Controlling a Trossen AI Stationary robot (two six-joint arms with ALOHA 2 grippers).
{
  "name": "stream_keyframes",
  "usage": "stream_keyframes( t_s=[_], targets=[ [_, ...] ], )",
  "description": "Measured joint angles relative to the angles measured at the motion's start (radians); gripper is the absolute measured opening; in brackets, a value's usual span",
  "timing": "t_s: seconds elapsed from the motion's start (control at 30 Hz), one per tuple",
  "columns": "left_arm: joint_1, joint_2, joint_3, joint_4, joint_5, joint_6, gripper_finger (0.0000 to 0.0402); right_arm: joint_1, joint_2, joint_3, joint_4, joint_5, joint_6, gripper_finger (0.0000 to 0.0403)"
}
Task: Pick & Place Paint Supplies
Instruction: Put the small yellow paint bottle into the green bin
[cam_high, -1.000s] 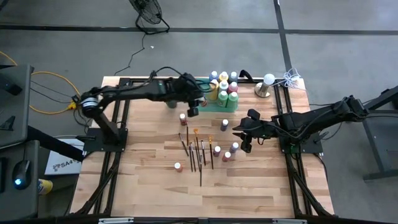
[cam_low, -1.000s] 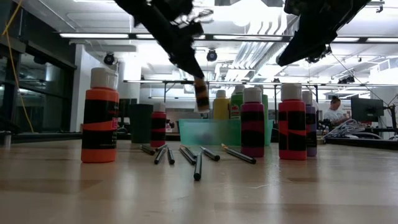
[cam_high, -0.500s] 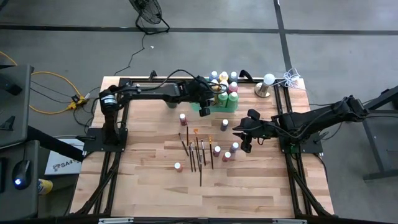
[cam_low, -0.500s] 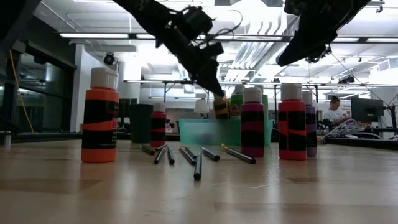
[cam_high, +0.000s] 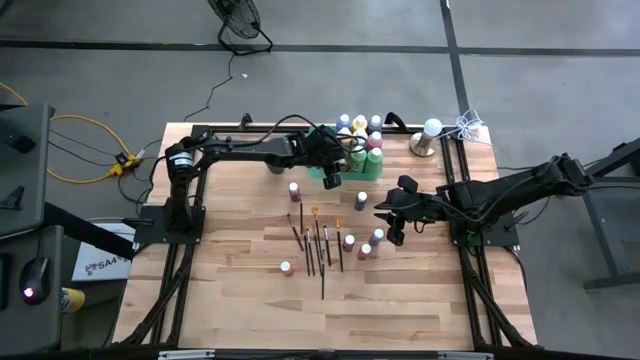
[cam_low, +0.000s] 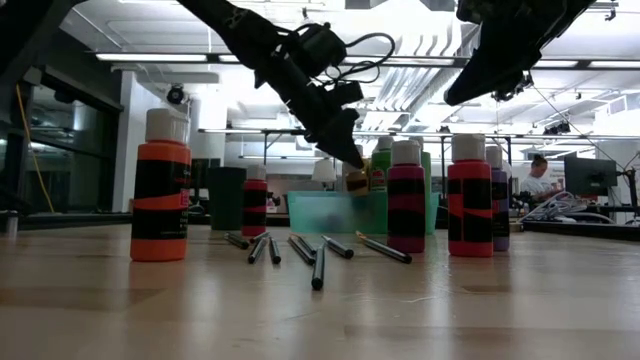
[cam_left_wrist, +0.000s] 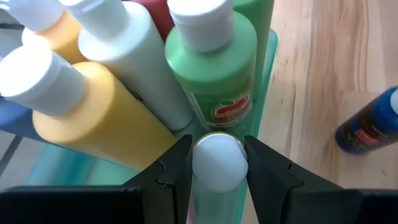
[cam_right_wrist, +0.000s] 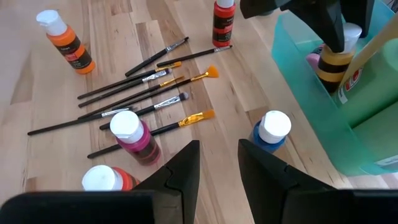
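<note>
My left gripper (cam_high: 331, 180) is shut on a small yellow bottle with dark bands (cam_right_wrist: 336, 65). It holds the bottle at the near left corner of the translucent green tray (cam_low: 330, 212), where several bottles stand (cam_high: 360, 140). The bottle's lower end (cam_low: 357, 183) is inside the tray, below its rim. On the table in front lie several dark-handled brushes (cam_high: 318, 245), with an orange bottle (cam_high: 286, 267), a red one (cam_high: 294, 189), a blue one (cam_high: 361, 201) and a pink one (cam_high: 349, 241) standing upright on their bases. My right gripper (cam_high: 395, 236) hangs open above the pink bottles, touching nothing. My left gripper pinches the yellow bottle just under its pale cap (cam_left_wrist: 217, 163), one finger on each side. The fingers (cam_right_wrist: 328, 28) come slanting down from the table's left. The bottle hangs upright below them. I cannot tell whether its base rests on the tray's floor.
A blue bottle (cam_right_wrist: 272, 132) stands just in front of the tray's near wall (cam_right_wrist: 373, 143). A white-topped metal object (cam_high: 430, 136) stands at the far right corner. Bare wood lies along the near edge and the left side.
My left gripper has carried the yellow bottle toward the table's right and down, from above the red bottle to the tray's near left corner. The bottle has stayed upright in the hold. My right arm has kept still.
</note>
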Motion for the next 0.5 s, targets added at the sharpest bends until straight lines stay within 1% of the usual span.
stream_keyframes(
  t_s=[0.2,0.5],
  targets=[
    [0.0,0.0,0.0,-0.001,0.0,-0.048,0.0118,0.0,0.0,0.0,0.007,0.0,0.0,0.0103],
    [0.011,0.015,-0.001,-0.001,0.006,-0.066,0.0118,0.0,0.0,0.0,0.007,0.0,0.0,0.0103]
  ],
)
